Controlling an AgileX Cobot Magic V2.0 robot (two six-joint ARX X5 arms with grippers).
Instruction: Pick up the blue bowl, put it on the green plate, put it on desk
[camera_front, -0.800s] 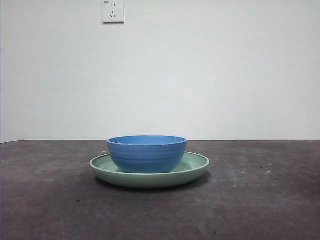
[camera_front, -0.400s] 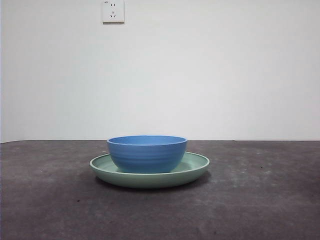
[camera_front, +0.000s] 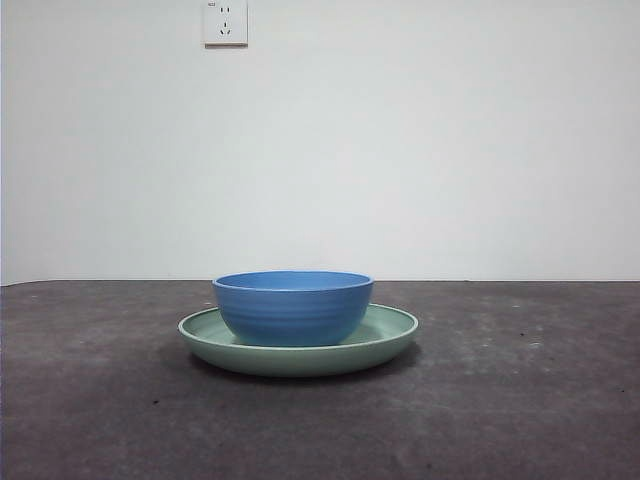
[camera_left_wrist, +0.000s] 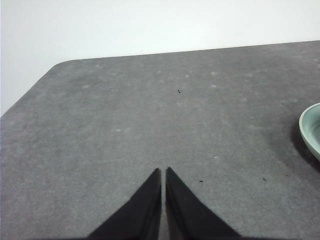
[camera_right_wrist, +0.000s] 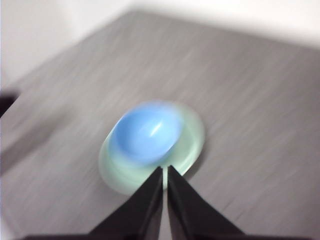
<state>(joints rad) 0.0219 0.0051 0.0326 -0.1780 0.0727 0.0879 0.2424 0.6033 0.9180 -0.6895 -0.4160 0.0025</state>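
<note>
The blue bowl (camera_front: 293, 306) stands upright inside the green plate (camera_front: 392, 335) on the desk (camera_front: 520, 400), in the middle of the front view. The right wrist view is blurred by motion; it looks down on the blue bowl (camera_right_wrist: 146, 133) in the green plate (camera_right_wrist: 192, 145), with my right gripper (camera_right_wrist: 164, 170) shut and empty high up, well short of the plate. My left gripper (camera_left_wrist: 163, 171) is shut and empty over bare desk (camera_left_wrist: 125, 125); only an edge of the green plate (camera_left_wrist: 311, 129) shows off to its side. Neither gripper appears in the front view.
A white wall with a power socket (camera_front: 225, 22) stands behind the desk. The desk's far edge and rounded corner (camera_left_wrist: 65, 64) show in the left wrist view. A dark shape (camera_right_wrist: 7, 100) sits at the edge of the right wrist view.
The bowl and plate have not moved in the front view. No arm has come into that view.
</note>
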